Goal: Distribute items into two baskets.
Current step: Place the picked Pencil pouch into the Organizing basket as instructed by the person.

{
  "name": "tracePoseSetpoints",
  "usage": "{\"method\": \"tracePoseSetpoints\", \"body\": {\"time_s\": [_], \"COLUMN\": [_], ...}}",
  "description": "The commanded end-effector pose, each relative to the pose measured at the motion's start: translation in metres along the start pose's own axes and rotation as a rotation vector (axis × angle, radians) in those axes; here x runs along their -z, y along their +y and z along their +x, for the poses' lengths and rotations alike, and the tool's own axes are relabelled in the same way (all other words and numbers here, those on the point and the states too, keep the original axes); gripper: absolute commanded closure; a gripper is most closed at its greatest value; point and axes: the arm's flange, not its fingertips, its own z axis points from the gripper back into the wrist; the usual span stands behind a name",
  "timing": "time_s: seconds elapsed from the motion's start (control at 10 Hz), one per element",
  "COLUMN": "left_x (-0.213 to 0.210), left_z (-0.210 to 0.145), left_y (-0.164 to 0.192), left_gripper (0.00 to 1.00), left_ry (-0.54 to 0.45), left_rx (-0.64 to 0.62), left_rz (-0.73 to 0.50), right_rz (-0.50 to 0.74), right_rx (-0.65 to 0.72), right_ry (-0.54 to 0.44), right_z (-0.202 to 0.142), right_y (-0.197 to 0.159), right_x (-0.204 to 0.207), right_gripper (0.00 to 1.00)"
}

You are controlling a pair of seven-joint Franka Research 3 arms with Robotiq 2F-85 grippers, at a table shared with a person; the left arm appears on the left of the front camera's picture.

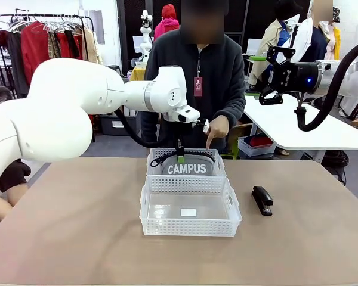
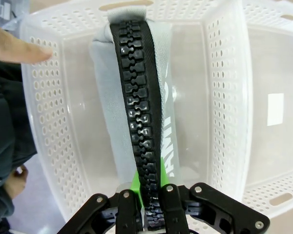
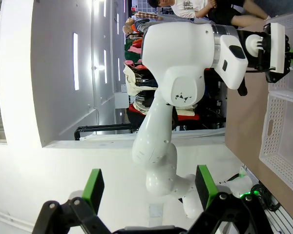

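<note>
In the front view, two translucent white plastic baskets with lattice-perforated sides stand touching, end to end, in the middle of the brown table [image 1: 77,226]. The near basket [image 1: 152,223] holds nothing but a white sticker [image 1: 188,212] on its smooth floor. The far basket [image 1: 217,162] holds the grey fabric pouch [image 1: 188,167] with white "CAMPUS" lettering, standing on edge. The left gripper [image 1: 180,156] reaches down into that basket, its fingers pressed together on the pouch's top edge. A small black desk stapler [image 1: 262,199] lies on the table just right of the near basket, apart from it. The person's hand [image 1: 216,132] points one finger down at the far basket's far rim. The right gripper [image 1: 274,65] hangs high over the right side, its jaws spread and empty.

The left wrist view looks down along the pouch: a chunky black moulded zip [image 2: 139,107] runs between soft grey cloth, pinched at the bottom by the green pads [image 2: 136,187]. The person's fingertip touches the far basket's perforated wall.

In the right wrist view the right gripper's green pads stand wide apart, nothing between them; beyond them are the glossy white left arm [image 3: 180,63] and the near basket's lattice wall.
</note>
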Motion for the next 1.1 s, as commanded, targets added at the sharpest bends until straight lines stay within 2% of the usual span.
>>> {"method": "tracePoseSetpoints", "body": {"time_s": [0.0,0.6,0.7,1.0], "left_x": [-0.001,0.023,0.024,0.023], "left_z": [0.005,0.002,0.001,0.000], "left_y": [0.010,0.011,0.010,0.008], "left_gripper": [1.00,1.00,0.93,0.35], "left_ry": [0.024,0.052,0.050,0.044], "left_rx": [0.024,0.004,0.005,0.003], "left_rz": [0.004,-0.034,-0.040,-0.037], "right_rz": [-0.003,-0.003,-0.003,-0.003], "right_rx": [-0.005,-0.005,-0.005,-0.005], "right_ry": [0.001,0.001,0.001,0.001], "right_z": [-0.001,-0.001,-0.001,-0.001], "right_y": [0.001,0.001,0.001,0.001], "right_x": [-0.001,-0.001,-0.001,-0.001], "right_gripper": [0.00,0.00,0.00,0.00]}}
